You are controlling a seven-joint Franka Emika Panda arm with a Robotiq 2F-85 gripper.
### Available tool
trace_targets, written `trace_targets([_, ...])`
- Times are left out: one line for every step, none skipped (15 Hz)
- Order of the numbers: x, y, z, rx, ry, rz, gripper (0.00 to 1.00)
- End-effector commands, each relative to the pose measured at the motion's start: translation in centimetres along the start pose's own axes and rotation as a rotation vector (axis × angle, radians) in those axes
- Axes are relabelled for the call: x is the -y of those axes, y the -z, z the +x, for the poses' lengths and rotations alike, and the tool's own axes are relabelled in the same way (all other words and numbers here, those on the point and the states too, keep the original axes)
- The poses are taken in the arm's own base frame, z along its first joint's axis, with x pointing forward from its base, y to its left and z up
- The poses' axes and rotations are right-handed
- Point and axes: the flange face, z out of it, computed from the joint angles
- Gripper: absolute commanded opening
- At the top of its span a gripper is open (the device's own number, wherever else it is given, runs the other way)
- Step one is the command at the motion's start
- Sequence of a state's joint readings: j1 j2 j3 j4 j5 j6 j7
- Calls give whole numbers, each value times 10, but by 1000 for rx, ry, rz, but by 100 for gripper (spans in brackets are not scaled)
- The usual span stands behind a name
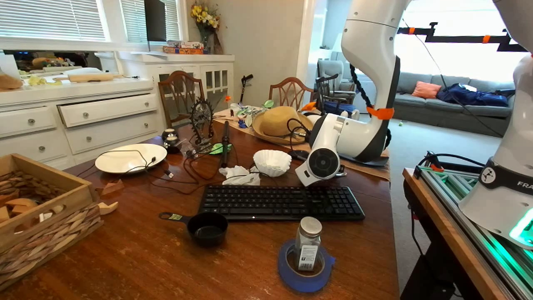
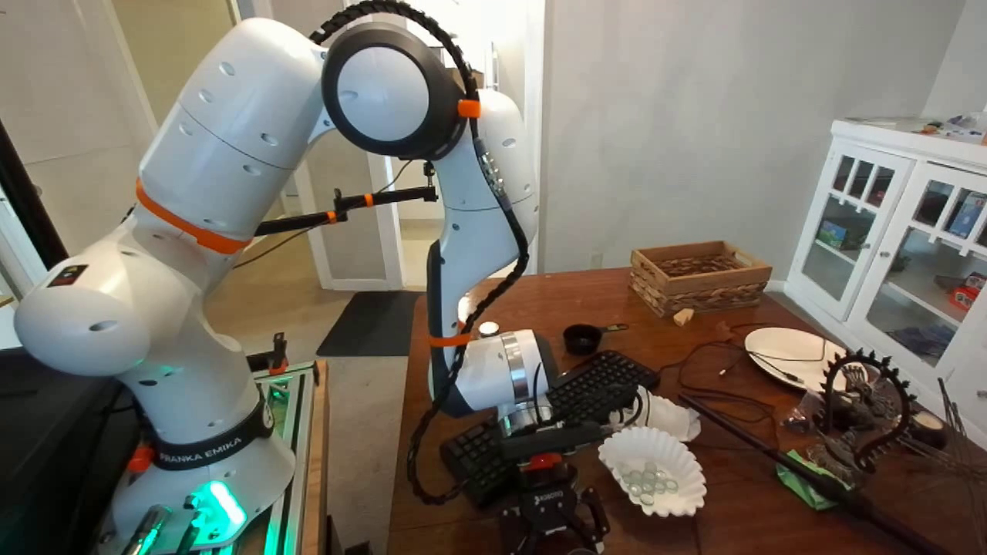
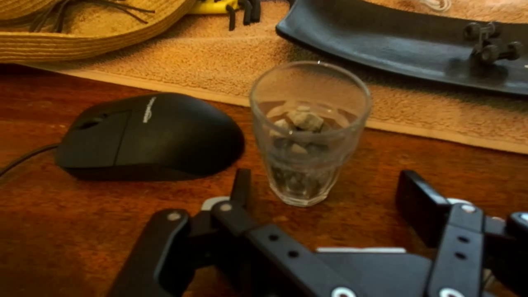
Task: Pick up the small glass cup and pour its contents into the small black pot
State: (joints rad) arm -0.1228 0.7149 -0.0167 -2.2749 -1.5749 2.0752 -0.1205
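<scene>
Wrist view: you have the jaws spread wide. The small glass cup [image 3: 303,169] stands upright on the tabletop [image 3: 350,222], lined up with the gap, wood showing between it and each side of the jaws. Through its clear wall you can see greyish stones [image 3: 305,119]. Just beside it, picture-left, sits the black mouse [image 3: 165,136]; behind both runs a tan towel [image 3: 214,70] bearing a straw hat [image 3: 95,49] and a dark curved piece [image 3: 383,45] with small wheels. In an exterior view, you find the small black pot [image 1: 207,231] upright near the keyboard [image 1: 283,202], its straight handle [image 1: 175,217] pointing picture-left, toward the wicker basket [image 1: 46,233]. A lidded jar [image 1: 308,250] stands inside the ring of the blue tape roll [image 1: 306,283]. The fluted white bowl [image 1: 272,162] is beyond the keyboard, beside crumpled white plastic [image 1: 239,177]. The arm [image 1: 345,141] blocks your sight of the jaws here. In an exterior view, your jaws show at the bottom edge, partly cut off, left of the bowl, which holds clear glass beads [image 2: 648,482]. The pot sits just behind the keyboard. A dark cable [image 2: 789,377] crosses the white plate [image 2: 779,339].
</scene>
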Motion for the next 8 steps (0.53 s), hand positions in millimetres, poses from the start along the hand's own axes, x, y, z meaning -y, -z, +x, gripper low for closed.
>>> trace_targets([-7,-6,3,-41,30,13,87])
trace_targets([-8,-6,2,-41,37,13,87])
trace_targets([-8,-6,2,-40,41,13,85])
trace_targets([-9,-7,1,-40,46,14,81])
trace_targets([-11,-8,0,-40,47,14,80])
trace_targets([-12,-8,-2,-41,47,15,79])
trace_targets([-14,-10,-4,-40,48,17,80])
trace_targets([-16,-11,-5,-40,48,19,79])
